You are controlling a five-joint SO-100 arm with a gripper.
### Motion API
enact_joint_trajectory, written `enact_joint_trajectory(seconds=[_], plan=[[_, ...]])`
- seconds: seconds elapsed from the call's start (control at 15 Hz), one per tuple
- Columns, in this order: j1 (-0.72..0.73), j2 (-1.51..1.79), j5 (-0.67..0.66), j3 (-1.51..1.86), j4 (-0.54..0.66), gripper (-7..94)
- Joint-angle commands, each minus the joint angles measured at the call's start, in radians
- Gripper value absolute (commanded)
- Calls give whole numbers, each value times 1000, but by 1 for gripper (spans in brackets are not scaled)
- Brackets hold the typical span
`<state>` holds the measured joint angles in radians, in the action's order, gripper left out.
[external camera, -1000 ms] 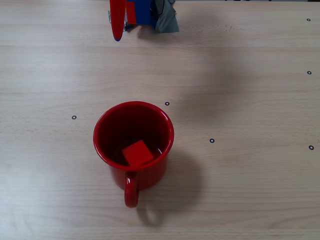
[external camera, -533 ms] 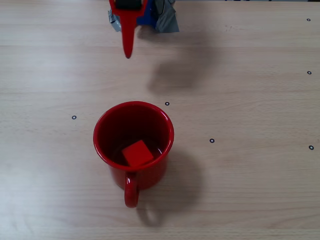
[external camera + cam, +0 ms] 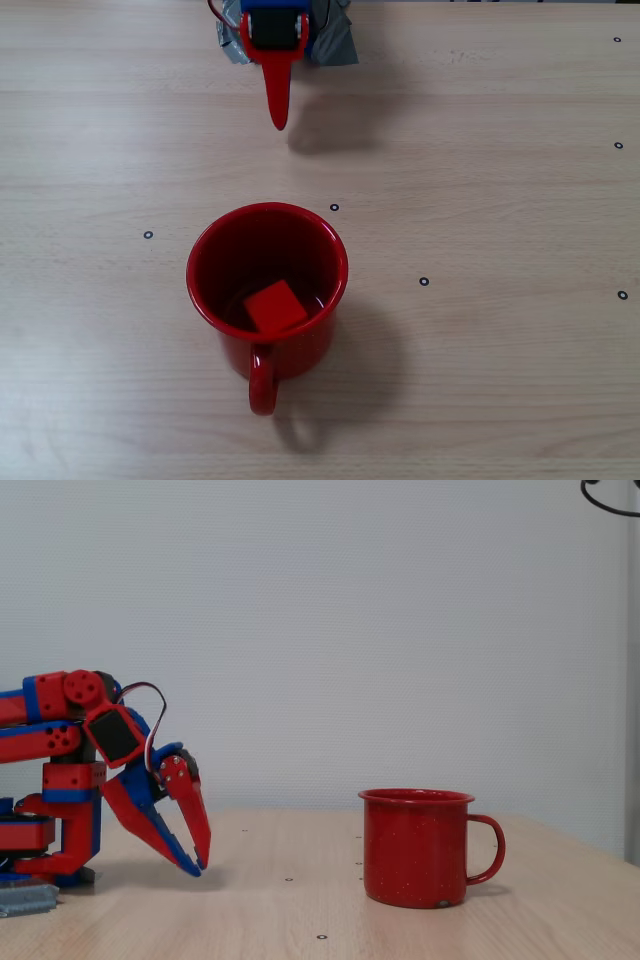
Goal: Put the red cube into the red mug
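The arm [image 3: 70, 770] has folded back toward its base at the top of the overhead fixed view, its jaws closed and empty, tips low over the surface [image 3: 500, 380]. The red mug [image 3: 267, 290] sits lower centre, unmoved, and the red cube [image 3: 276, 306] lies inside it, so the task looks done.

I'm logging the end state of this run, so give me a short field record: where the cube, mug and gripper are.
cube: inside the mug, on its bottom
mug: upright on the table, handle toward the bottom edge of the overhead view
gripper: shut and empty, tips pointing down just above the table, well apart from the mug, near the arm's base
task state: cube is in the mug
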<state>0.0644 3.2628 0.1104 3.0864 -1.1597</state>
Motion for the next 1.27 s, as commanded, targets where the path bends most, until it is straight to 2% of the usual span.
enact_joint_trajectory(seconds=[0.0, 0.27, 0.47, 0.6, 0.8, 1.2], plan=[[43, 69, 8, 3, -28, 0], [63, 71, -75, 6, -11, 0], [61, 71, -67, 6, -11, 0], [57, 71, -63, 6, -11, 4], [57, 71, -63, 6, -11, 0], [57, 71, -63, 6, -11, 0]])
